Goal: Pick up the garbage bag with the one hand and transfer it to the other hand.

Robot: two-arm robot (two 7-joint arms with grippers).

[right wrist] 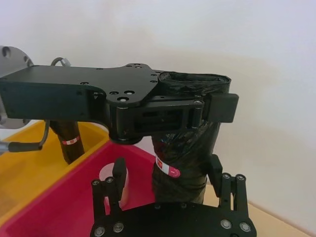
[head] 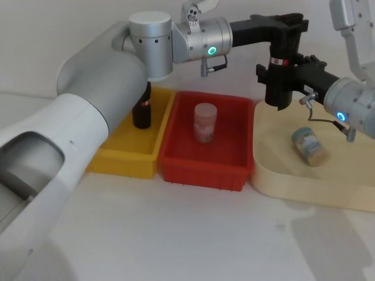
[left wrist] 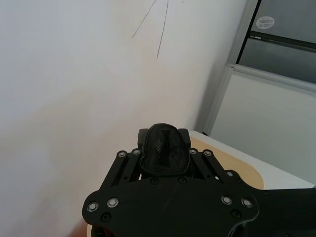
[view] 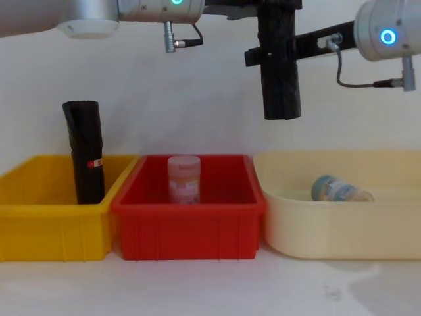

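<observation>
The garbage bag [head: 279, 79], a thick black crinkly roll with a small red and white sticker [right wrist: 168, 169], hangs upright in the air above the gap between the red bin and the cream tray. My left gripper [head: 287, 28], on the green-lit arm, is shut on the bag's top end [left wrist: 163, 150]. My right gripper [right wrist: 167, 168], on the blue-lit arm, reaches in from the right at the bag's lower half. It is open, its fingers [right wrist: 118, 173] standing on either side of the roll [view: 279, 72] with a gap on one side.
Below are a yellow bin [head: 126, 158] holding a slimmer black roll [head: 142, 111], a red bin [head: 202, 167] with an upright jar [head: 205, 122], and a cream tray [head: 281, 181] with a jar lying on its side [head: 310, 146].
</observation>
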